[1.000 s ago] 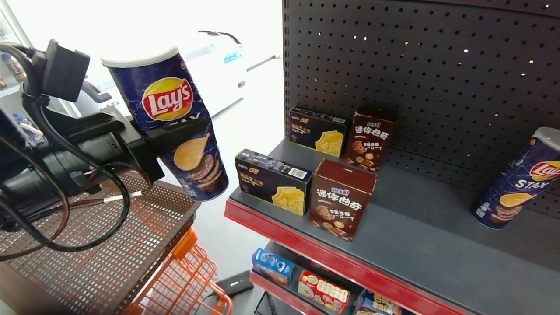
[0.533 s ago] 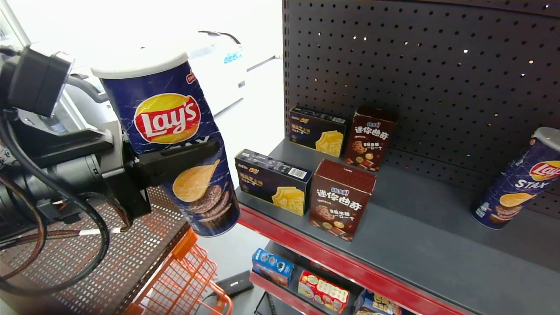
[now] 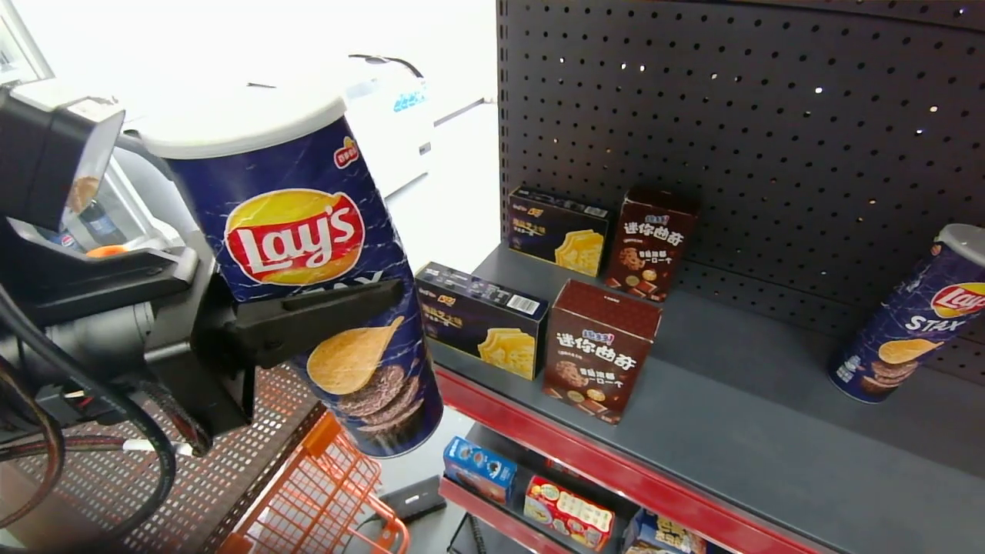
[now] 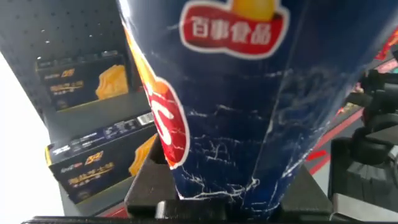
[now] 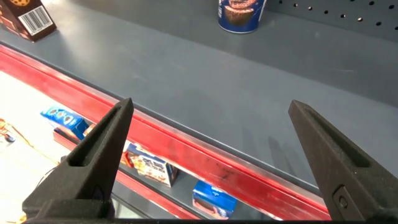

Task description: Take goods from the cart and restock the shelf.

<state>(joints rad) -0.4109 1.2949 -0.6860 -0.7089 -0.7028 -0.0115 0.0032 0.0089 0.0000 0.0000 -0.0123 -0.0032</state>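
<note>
Blue cardboard chip can (image 3: 288, 254), likely light, stiff yet crushable and slick, hangs tilted at nine o'clock over the cart (image 3: 323, 492), clamped at mid-height, a sensible hold, by the left end effector (image 3: 338, 308), while toward three o'clock the right end effector (image 5: 211, 155) hovers, fingers apart, above the shelf (image 3: 731, 431).

A finger (image 3: 308, 312) of the left gripper (image 3: 350, 300) crosses the chip can (image 3: 296, 231) in the head view, covering a band of its label, while the opposite finger is hidden behind the can. The can also blocks the near end of a navy box (image 3: 492, 319) on the shelf (image 3: 731, 431). In the left wrist view, the can's lid and base are cut off by the picture's edges. The orange cart (image 3: 323, 500) runs off the bottom edge. A second can (image 3: 908, 315) loses part of its lid at the right edge, and the right wrist view cuts it off above its base.
</note>
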